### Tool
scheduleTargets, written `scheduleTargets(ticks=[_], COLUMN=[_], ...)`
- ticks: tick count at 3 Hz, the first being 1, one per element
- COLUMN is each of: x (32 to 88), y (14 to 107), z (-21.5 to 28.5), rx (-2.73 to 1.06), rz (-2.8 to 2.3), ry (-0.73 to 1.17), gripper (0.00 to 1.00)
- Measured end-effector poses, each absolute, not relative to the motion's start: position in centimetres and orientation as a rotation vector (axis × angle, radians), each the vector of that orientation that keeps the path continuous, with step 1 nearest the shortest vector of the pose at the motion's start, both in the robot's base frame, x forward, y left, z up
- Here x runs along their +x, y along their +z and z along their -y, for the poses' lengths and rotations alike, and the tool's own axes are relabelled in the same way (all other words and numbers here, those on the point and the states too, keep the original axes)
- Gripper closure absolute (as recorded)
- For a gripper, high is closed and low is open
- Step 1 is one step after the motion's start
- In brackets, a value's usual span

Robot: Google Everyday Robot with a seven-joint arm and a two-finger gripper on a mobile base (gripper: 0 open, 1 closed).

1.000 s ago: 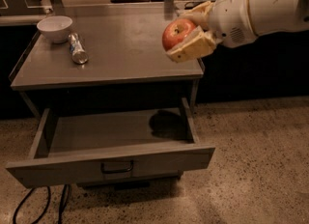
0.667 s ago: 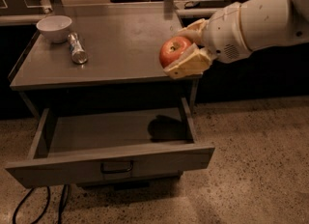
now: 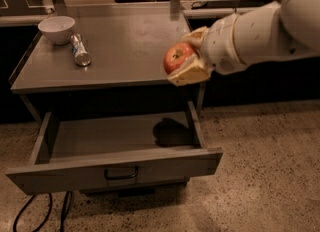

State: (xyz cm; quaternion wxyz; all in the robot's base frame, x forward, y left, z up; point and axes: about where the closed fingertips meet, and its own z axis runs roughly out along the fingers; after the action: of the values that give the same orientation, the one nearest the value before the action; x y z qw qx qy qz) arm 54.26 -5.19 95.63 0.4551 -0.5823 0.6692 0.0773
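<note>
An open drawer (image 3: 115, 168) juts from under the tabletop (image 3: 125, 46) in the lower half of the frame, a dark shadow lying on its right end. Above that end, at centre right, the robot's hand (image 3: 186, 59) grips a red apple (image 3: 176, 56) in mid-air just off the tabletop's front right corner; the round, smooth fruit could slip from a weak pinch, strike the drawer's rim or the floor and roll away. Further back, at upper left, a can (image 3: 80, 50) on its side and a white bowl (image 3: 56, 28) sit well apart from the arm, at risk only from a wide swing.
</note>
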Motion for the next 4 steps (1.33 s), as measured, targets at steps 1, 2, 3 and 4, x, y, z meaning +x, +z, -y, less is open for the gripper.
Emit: scheduleTargets(ticks=[1, 2, 3, 4], x=[53.6, 52.1, 51.3, 52.0], y=[89.5, 81.1, 74.6, 69.8], z=[4.3, 2.7, 0.1, -2.3], rx=[-1.389, -1.391, -1.385, -1.355], rz=[-1.709, -1.806, -1.860, -1.884], ry=[0.157, 0.265, 0.532, 0.826], gripper=[1.00, 1.00, 1.00, 1.00])
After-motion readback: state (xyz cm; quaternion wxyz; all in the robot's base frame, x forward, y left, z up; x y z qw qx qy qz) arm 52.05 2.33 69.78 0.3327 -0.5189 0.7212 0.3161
